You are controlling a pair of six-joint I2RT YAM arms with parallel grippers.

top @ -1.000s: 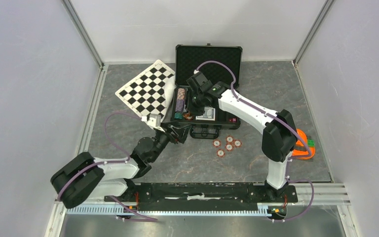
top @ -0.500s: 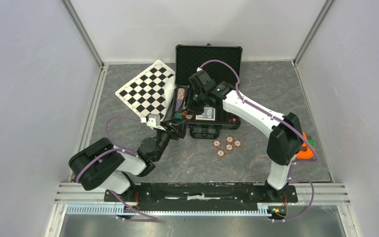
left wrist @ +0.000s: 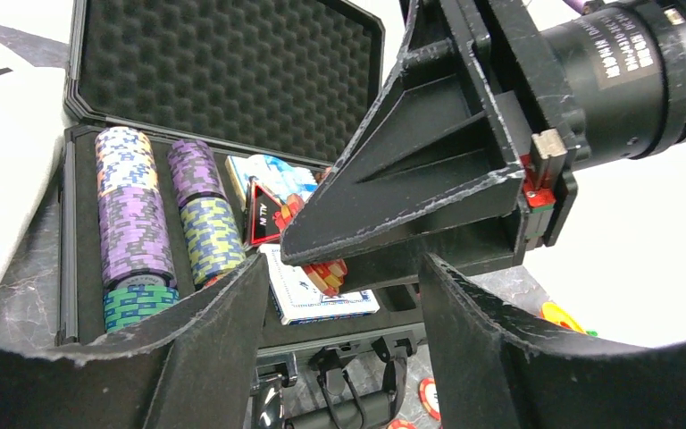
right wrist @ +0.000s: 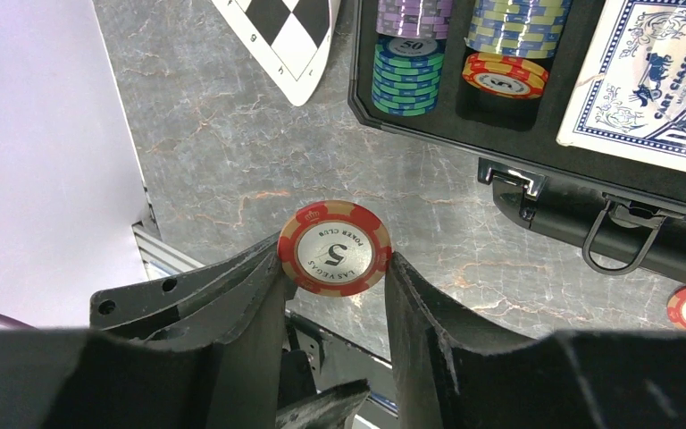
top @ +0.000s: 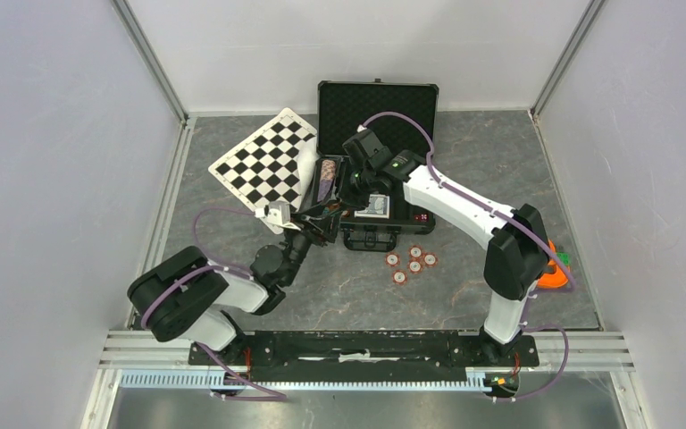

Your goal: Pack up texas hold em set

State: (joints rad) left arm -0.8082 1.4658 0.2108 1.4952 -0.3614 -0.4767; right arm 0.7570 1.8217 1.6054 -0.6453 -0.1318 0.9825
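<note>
Case (left wrist: 232, 71) holding chip stacks (left wrist: 134, 223) and cards (left wrist: 308, 299), right fingers (right wrist: 232, 304) pinching red chip (right wrist: 334, 248), left fingers (left wrist: 205, 340) parted

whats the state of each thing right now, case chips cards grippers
case: lid open
chip stacks: slotted in the case
card deck: flat in the case
loose chips: lying outside the case
left gripper: open, empty
right gripper: shut on red chips

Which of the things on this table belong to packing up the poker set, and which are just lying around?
Part of the job:
case
stacked chips inside it
card deck inside it
red chip held in the right gripper
loose chips in front of the case

Just lying about:
checkered board
orange object
</note>
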